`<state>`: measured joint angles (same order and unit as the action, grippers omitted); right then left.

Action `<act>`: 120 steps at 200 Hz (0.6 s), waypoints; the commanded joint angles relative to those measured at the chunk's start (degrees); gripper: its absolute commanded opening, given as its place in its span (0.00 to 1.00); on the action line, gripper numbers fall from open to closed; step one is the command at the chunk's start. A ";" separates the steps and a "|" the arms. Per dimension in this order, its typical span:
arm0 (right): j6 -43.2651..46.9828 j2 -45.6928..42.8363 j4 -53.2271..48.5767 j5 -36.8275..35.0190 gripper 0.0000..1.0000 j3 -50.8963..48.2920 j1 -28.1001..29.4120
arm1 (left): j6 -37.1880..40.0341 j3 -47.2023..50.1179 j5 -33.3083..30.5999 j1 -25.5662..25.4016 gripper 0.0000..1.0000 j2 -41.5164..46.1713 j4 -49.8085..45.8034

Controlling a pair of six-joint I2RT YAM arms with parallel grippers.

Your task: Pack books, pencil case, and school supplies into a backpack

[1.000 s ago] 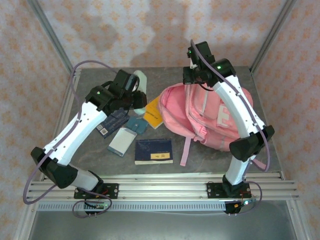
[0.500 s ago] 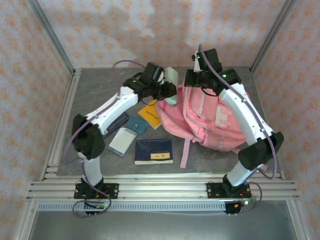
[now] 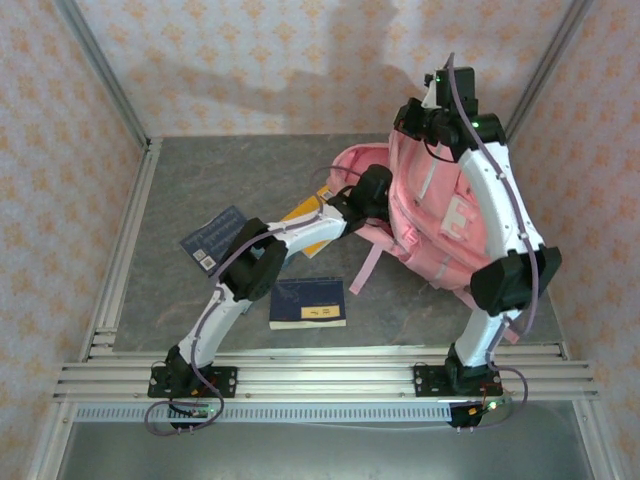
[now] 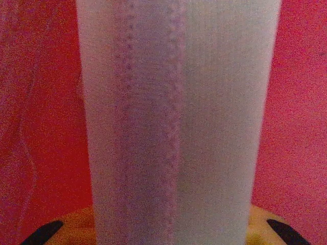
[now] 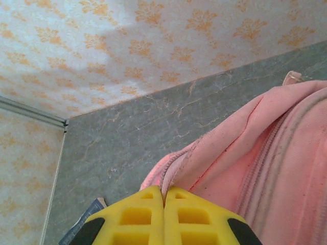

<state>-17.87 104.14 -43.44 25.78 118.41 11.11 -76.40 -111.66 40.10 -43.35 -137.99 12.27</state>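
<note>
Rim of big pink fabric backpack (image 3: 440, 215) pinched by right gripper (image 5: 164, 206), yellow fingers (image 5: 115, 227) pressed together. Left gripper (image 4: 163, 235) inside opening, clamping pale oblong fabric pencil case (image 4: 179, 122); pink walls tight both sides. Grey table (image 3: 200, 180) roomy far-left.

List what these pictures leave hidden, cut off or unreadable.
Left gripper: top view, buried inside the backpack behind fabric and the left arm.
Pencil case: left wrist view, blurred, ends cut off by the frame.
Orange book: top view, mostly under the left arm.
Navy book: top view, label too small to read.
Checked book: right wrist view, cut off by the edge and the right gripper.
</note>
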 commanded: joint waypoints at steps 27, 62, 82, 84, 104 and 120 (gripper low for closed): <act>-4.32 12.96 7.11 7.27 0.00 20.67 -1.01 | -8.57 -4.71 -0.74 -4.25 0.28 -3.95 12.76; -11.10 27.22 3.76 16.79 0.00 43.60 0.00 | -9.05 -5.62 -1.73 -4.69 0.33 -5.05 13.37; -7.08 26.29 -0.05 16.44 0.00 42.79 1.98 | -7.83 -6.64 -1.13 -4.81 0.40 -5.09 11.98; -6.36 26.09 -1.07 16.11 0.00 42.78 2.20 | -7.74 -6.71 -1.09 -4.77 0.42 -5.09 11.92; -0.01 23.24 -11.96 8.36 0.00 41.05 3.29 | -6.01 -6.05 0.19 -4.73 0.70 -3.86 9.65; 1.88 18.47 -17.05 -2.49 0.00 34.92 3.46 | -2.95 -5.10 1.39 -4.65 0.85 -1.85 5.77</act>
<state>-21.78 132.25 -57.23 34.92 156.66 13.23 -83.90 -116.05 37.28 -45.12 -142.80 19.81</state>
